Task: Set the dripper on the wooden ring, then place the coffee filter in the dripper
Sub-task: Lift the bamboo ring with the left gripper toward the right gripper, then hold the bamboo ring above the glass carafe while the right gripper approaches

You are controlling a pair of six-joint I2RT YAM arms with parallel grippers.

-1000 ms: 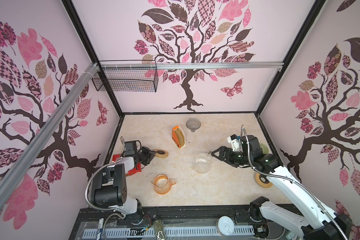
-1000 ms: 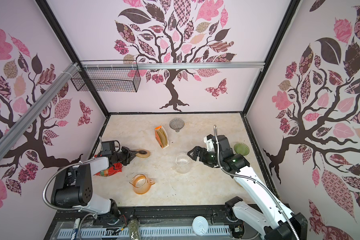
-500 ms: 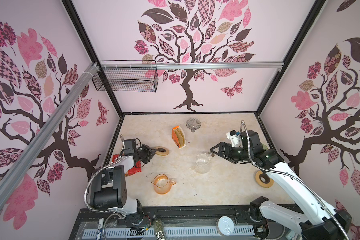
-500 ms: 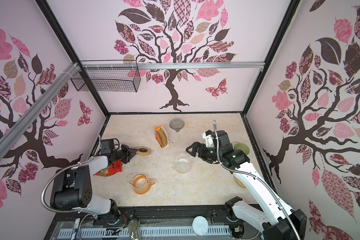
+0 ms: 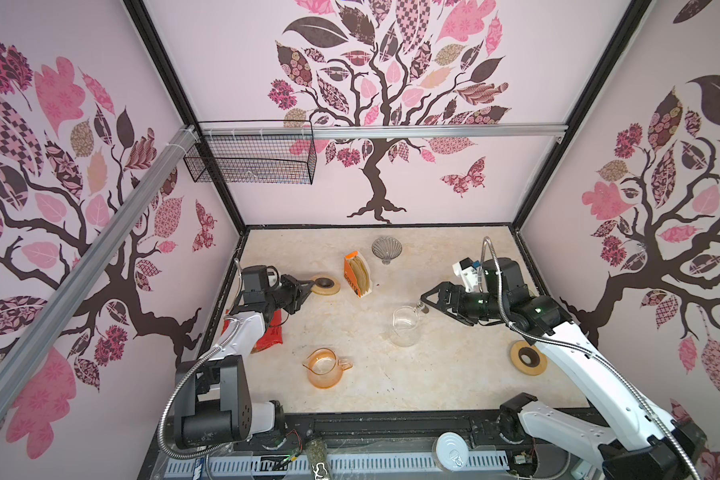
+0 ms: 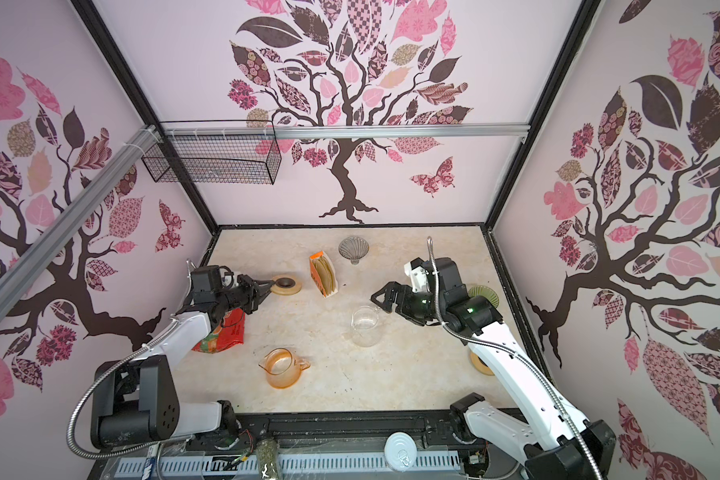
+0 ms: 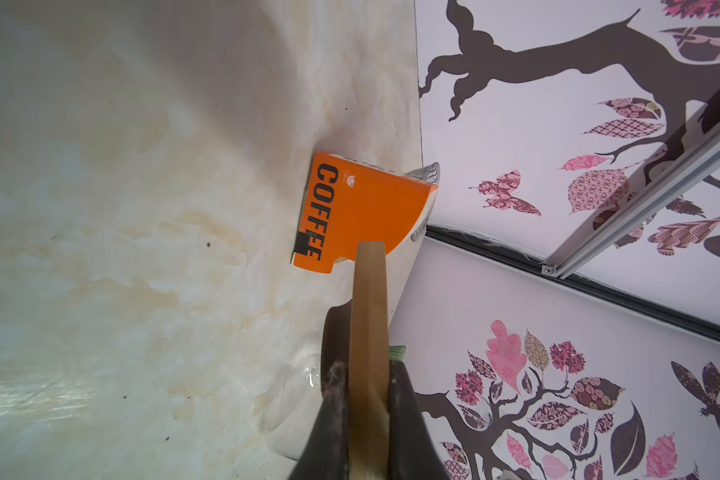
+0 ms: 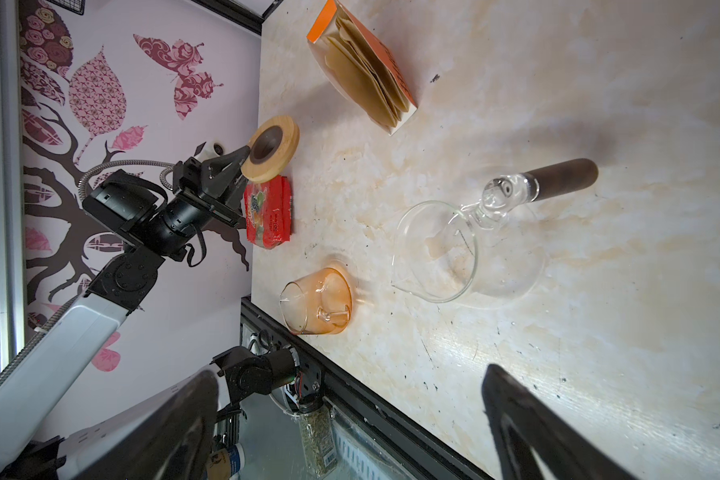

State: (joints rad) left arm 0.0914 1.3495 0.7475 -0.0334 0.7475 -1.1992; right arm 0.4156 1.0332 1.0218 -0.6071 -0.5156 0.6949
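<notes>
Right jaws edged closer, coffee filters [image 5: 360, 272] apart

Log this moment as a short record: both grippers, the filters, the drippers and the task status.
left gripper: fingers shut on the rim of a wooden ring
right gripper: fingers open, holding nothing, pointing at the clear carafe
coffee filters: stacked in the orange box, which stands on the table
grey dripper: upright beyond the box, no filter in it
green dripper: partly hidden behind the right arm
task status: no filter taken from the box yet
</notes>
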